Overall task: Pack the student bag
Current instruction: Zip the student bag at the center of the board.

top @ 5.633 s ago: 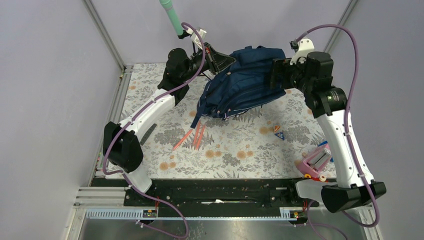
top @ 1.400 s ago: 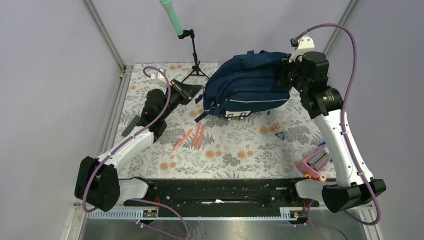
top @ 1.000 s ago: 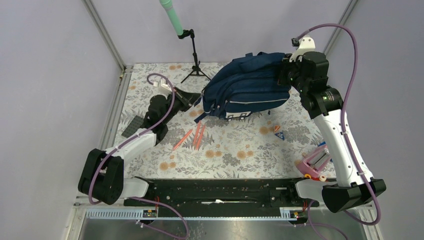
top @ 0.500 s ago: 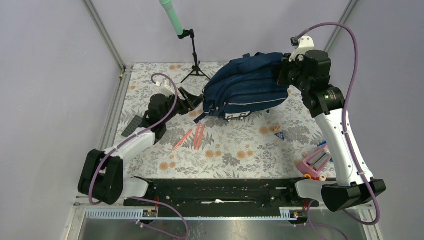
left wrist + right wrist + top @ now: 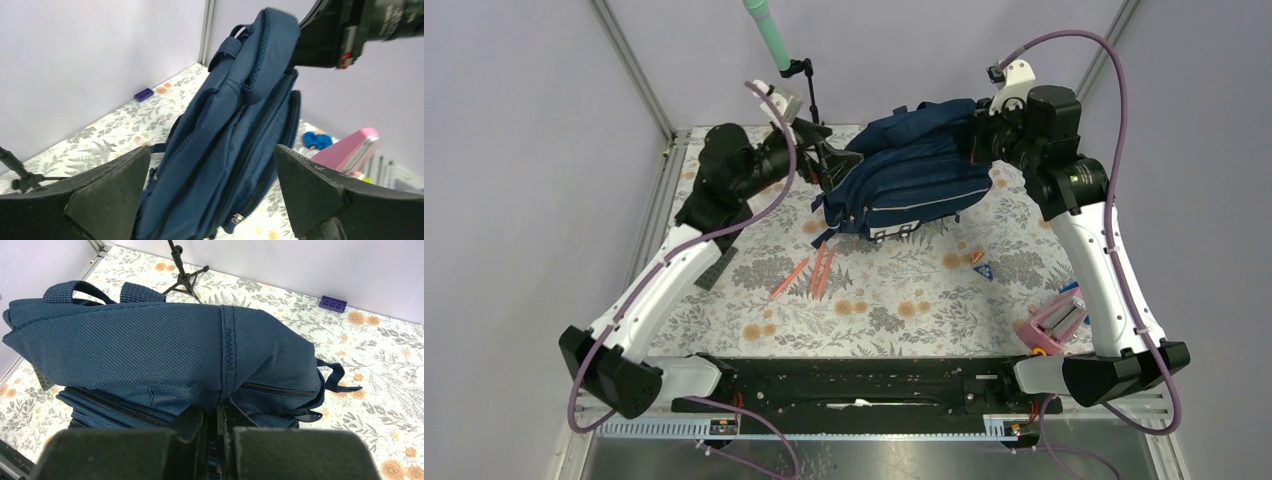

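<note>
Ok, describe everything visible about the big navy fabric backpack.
The navy woven-fabric backpack has a pale reflective strip, zipped compartments, a webbing handle and straps. It slumps at the far side of the floral table, one end pinched by the shut right gripper. The open left gripper faces its other end, seemingly clear of it.

Navy student bag (image 5: 225, 145) between wide-apart left fingers (image 5: 312, 195); right fingers (image 5: 315, 45) touching its top edge.

Student bag (image 5: 225, 150) bottom beyond left wrist view's lower edge
</note>
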Available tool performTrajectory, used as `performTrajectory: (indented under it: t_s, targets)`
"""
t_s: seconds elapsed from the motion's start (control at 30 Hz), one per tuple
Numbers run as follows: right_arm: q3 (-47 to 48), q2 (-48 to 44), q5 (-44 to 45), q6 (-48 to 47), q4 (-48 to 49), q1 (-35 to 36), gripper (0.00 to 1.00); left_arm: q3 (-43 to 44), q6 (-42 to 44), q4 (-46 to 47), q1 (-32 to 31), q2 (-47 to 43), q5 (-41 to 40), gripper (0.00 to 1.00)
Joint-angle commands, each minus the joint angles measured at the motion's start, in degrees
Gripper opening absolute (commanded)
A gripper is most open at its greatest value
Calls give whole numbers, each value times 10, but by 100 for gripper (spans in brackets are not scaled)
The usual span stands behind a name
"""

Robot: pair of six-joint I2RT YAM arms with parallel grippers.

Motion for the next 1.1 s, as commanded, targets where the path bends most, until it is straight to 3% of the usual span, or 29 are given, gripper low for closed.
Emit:
performTrajectory:
  t_s: [0.0,0.37,0.4,0.5,0.63,0.7,0.77,0.83,0.9,1.07]
  targets:
    - [49,-3,-66,-6,94,10,0,68,127,-102,-6,59,28,99]
    - [61,9,-83,-9,94,19,0,159,159,-144,-29,175,55,96]
    - [65,12,-78,-9,94,20,0,162,158,-148,-31,179,58,87]
    - [78,24,-52,-9,93,26,0,176,149,-157,-31,187,66,45]
    - [89,38,9,-4,94,27,0,165,130,-145,-31,171,48,3]
    - [85,37,44,6,94,27,18,145,101,-118,-30,159,21,0]
    - [75,26,64,19,90,27,54,130,66,-96,-26,151,-10,0]
    - [57,7,78,39,81,27,75,130,32,-87,-20,150,-30,0]
    - [30,-18,88,65,73,27,85,133,4,-81,-14,152,-42,0]
    - [-79,-106,57,159,97,27,94,152,-65,-54,6,157,-67,0]
